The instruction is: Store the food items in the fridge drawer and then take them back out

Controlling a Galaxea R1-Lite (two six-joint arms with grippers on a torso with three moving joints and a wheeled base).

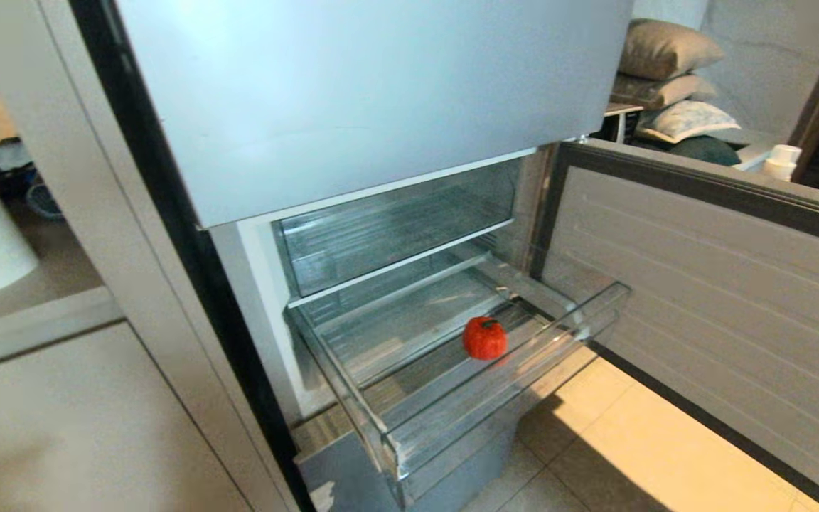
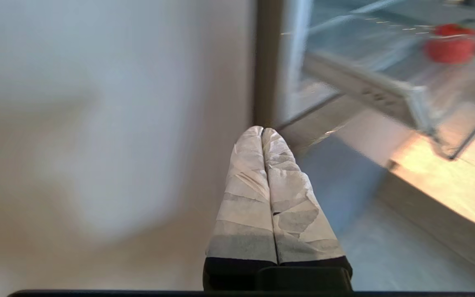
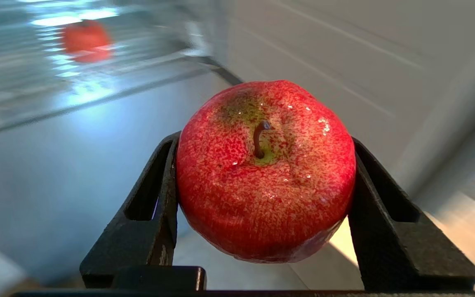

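The right gripper (image 3: 262,173) has its two black fingers (image 3: 155,206) clamped on the sides of a red apple (image 3: 264,169), stem toward the camera, the fruit filling the centre of the right wrist view. Beyond it, in the upper left of that view, a small red-orange tomato (image 3: 85,38) lies blurred inside the clear drawer (image 3: 109,88). In the head view no arm shows; the tomato (image 1: 485,337) sits on the ribbed floor of the pulled-out drawer (image 1: 452,419) at centre frame, toward its right end and near the front lip, with the open fridge door (image 1: 708,284) at the right. The left gripper (image 2: 263,133) is parked low beside the cabinet wall, its taped fingers (image 2: 245,198) pressed together on nothing. The step in hand looks like bringing the apple to the drawer. To do it well, the arm should carry the apple above the tall front lip, lower it onto bare floor left of the tomato, clear of it, and let go only once it rests, since a round fruit may roll.
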